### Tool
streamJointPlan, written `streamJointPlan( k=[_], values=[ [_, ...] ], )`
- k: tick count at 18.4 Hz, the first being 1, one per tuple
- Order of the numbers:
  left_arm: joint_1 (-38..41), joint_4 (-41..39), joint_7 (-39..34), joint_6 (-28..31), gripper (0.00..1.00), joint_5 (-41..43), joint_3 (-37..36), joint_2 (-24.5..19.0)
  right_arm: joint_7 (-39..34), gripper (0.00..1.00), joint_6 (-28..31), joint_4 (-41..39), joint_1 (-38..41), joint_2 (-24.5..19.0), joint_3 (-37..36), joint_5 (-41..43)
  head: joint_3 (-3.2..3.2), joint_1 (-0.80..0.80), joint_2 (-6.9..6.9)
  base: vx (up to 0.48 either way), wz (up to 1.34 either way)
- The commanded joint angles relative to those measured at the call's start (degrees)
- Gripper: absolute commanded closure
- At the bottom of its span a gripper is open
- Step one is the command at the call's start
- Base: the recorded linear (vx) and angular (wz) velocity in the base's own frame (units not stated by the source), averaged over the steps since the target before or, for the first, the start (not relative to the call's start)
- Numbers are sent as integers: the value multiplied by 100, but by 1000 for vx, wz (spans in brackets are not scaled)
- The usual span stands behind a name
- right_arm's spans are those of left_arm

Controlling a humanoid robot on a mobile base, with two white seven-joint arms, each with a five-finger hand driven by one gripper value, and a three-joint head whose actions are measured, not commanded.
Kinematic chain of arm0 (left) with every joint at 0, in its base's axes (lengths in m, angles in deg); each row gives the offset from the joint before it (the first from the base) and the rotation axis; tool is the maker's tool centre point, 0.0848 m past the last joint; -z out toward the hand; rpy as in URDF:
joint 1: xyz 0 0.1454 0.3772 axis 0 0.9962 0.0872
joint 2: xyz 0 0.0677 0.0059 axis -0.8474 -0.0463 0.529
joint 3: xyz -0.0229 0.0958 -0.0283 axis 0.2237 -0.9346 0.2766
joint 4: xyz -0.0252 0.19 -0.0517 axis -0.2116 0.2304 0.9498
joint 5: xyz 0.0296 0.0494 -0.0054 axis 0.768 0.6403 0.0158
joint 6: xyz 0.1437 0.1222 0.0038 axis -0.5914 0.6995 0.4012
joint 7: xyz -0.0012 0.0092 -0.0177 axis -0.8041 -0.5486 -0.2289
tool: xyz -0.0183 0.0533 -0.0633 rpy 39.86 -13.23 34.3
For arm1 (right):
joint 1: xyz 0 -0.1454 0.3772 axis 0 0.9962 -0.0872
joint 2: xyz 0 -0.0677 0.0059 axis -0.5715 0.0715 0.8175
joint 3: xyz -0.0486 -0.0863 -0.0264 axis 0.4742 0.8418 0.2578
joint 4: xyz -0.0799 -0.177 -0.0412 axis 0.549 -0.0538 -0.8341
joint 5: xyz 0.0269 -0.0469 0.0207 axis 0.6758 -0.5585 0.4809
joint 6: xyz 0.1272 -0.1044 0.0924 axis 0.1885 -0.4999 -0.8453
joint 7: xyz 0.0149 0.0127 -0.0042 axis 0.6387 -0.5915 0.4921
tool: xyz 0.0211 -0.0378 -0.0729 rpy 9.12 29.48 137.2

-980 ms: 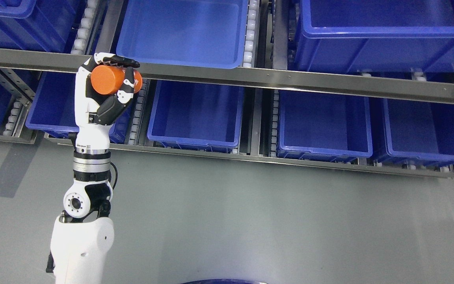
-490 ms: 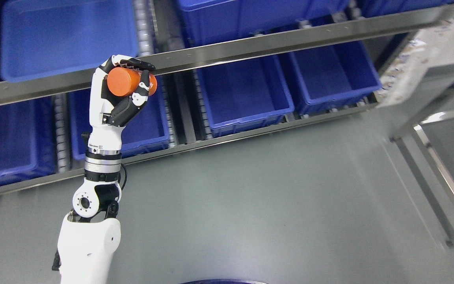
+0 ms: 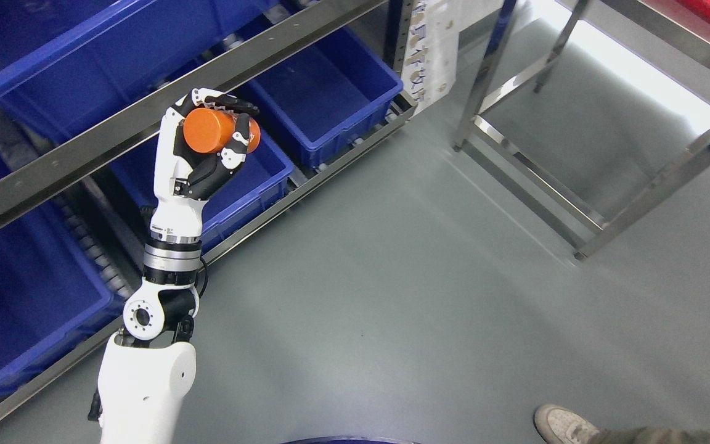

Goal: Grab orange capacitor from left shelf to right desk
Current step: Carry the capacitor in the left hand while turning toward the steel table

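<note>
My left hand is raised in the left half of the head view, fingers curled around an orange capacitor, a short cylinder lying sideways in the grasp. The white forearm rises from the bottom left. Behind the hand slants the steel shelf rail with blue bins on the shelf below it. At the upper right the metal legs of a desk frame stand on the grey floor. The right arm does not show.
Several blue bins fill the shelf at left, one large bin nearest me. A printed label sheet hangs on the shelf end post. A person's shoe and trouser leg show at the bottom right. Grey floor lies between shelf and desk.
The whole picture has swung right as the camera turned: the shelf has slid left and tilted, and the desk frame and a shoe have come into view. The hand still holds the capacitor.
</note>
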Motion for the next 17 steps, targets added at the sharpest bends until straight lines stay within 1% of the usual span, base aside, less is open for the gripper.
streamJointPlan(
  k=[1,7,11,14,17],
  values=[
    [-68,121,-17,11,97,0,-386,-100,1,0,0,-193,-9,100,-62,-26,0,0,0,124,-657],
    [-270,200,-17,91,97,0,-518,-100,1,0,0,-193,-9,100,-62,-26,0,0,1,197,-549],
    [-270,209,-17,99,97,0,-1132,-100,1,0,0,-193,-9,100,-62,-18,0,0,1,288,-367],
    [-471,226,-17,441,97,0,-1353,-100,1,0,0,-193,-9,100,-62,-26,0,0,1,352,-347],
    [-1007,332,-26,915,97,0,-1432,-100,1,0,0,-193,-9,100,-62,-18,0,0,1,329,-365]
  ],
)
